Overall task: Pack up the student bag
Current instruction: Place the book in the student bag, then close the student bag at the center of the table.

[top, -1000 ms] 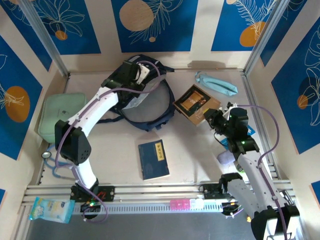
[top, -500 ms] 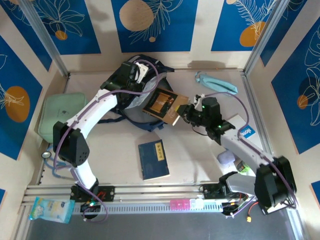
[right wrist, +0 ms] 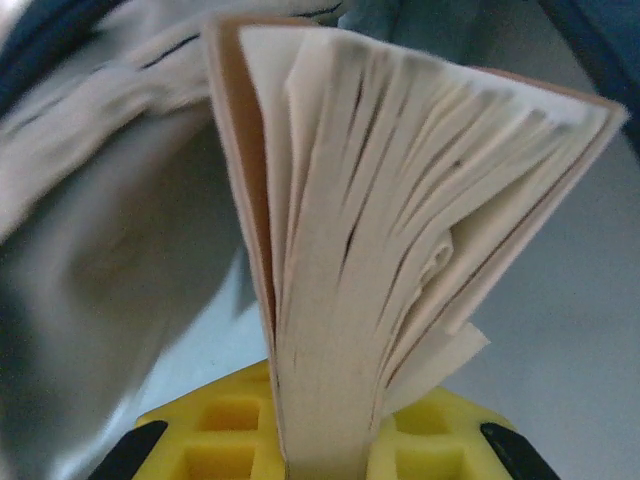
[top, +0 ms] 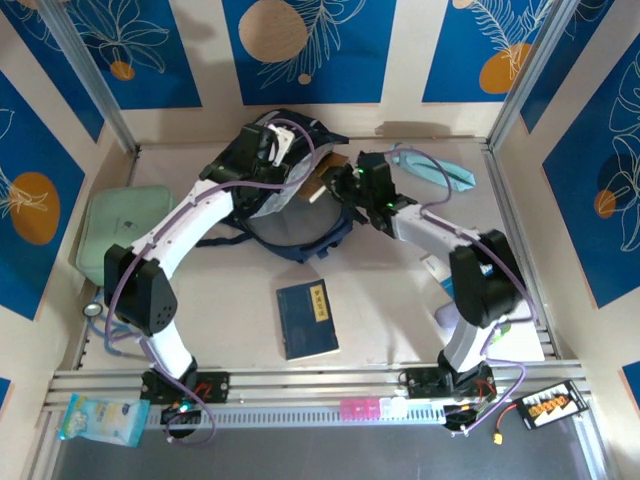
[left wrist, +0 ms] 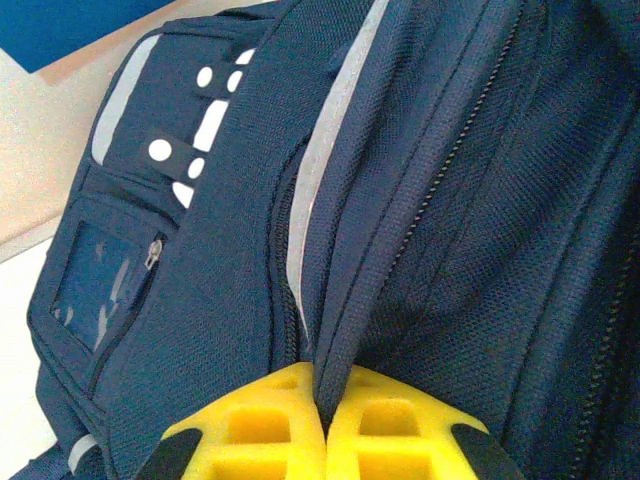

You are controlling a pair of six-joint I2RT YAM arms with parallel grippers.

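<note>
At the far middle of the table (top: 400,300), the student bag (top: 305,248) is lying with its mouth gaping toward the near side, its pale lining showing in the top external view.

The left gripper (top: 272,150) is reaching over the bag's far edge. In the left wrist view, the left gripper (left wrist: 322,425) is pressing its yellow fingers (left wrist: 250,435) together on a raised fold of the navy fabric (left wrist: 450,200) beside a zip line, and is holding that flap up. A white patch with holes is showing at the upper left of that view.

The right gripper (top: 338,184) is stretching from the right side to the bag's mouth, carrying a brown-covered book (top: 328,168) at the opening. In the right wrist view, the right gripper (right wrist: 325,455) is pinching the book (right wrist: 380,250) by one edge; its pages are fanning apart above the jaws, with grey lining on the left and the dark bag rim at the upper corners.

A blue book (top: 308,318) is lying flat on the table nearer the arm bases, well apart from the bag. A mint-green case (top: 115,235) is resting by the left wall, and a light blue cloth item (top: 432,168) is lying at the far right.
</note>
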